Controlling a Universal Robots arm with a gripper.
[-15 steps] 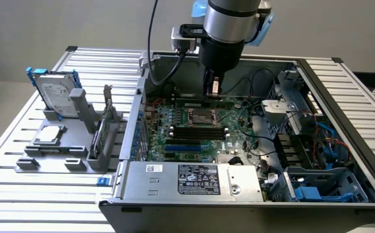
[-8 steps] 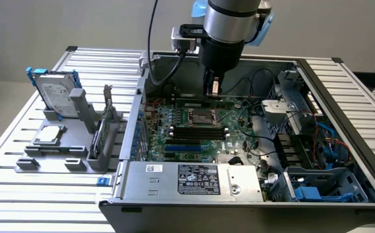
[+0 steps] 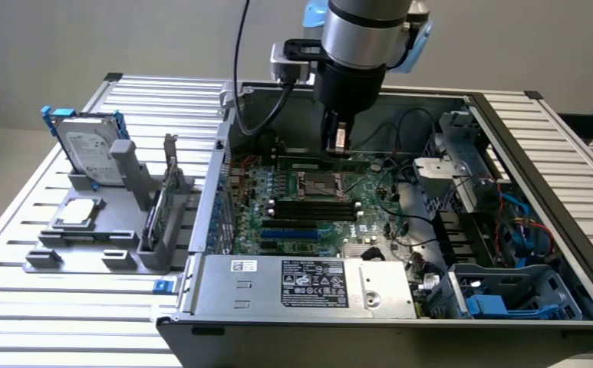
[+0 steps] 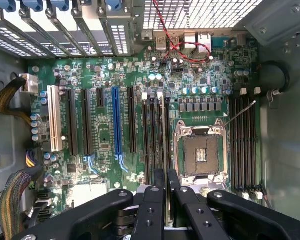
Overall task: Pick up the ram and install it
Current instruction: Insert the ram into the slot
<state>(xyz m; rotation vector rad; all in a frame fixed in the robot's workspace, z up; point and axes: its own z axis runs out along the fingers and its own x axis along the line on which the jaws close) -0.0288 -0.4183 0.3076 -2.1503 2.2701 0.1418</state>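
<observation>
In the exterior view, the arm reaches straight down into an open computer case [image 3: 583, 253] lying on a slatted metal counter [image 3: 30, 307]. The gripper [image 3: 339, 147] sits low over the motherboard, above the slot bank on the CPU socket's near side. The ram [image 3: 311, 162] lies lengthwise directly beneath it, held in the air above those slots. Empty black memory slots [image 3: 317, 208] lie on the socket's near side. A black cable [image 3: 240, 61] hangs from the wrist down to the case wall. Loose wiring and a blue drive caddy [image 3: 501, 295] crowd the exterior view's right. The power supply [image 3: 307, 284] carries a white and black label whose print cannot be made out. On the exterior view's left, a grey rack [image 3: 122, 253] holds an upright hard drive [image 3: 87, 149], a card with a metal bracket [image 3: 168, 188] and a small square chip [image 3: 78, 213].

In the wrist view, the fingers [image 4: 159, 182] stand nearly together, pinching the thin top edge of the ram [image 4: 165, 145]. It runs along the slot bank just beside the open CPU socket [image 4: 200, 155]. Another bank of slots [image 4: 245, 140] lies on the socket's other side. A blue expansion slot [image 4: 116, 125] and a white one [image 4: 54, 117] stand further off. A red wire [image 4: 176, 42] loops near the rear ports, and braided cables [image 4: 12, 200] bunch at the board's edge.
</observation>
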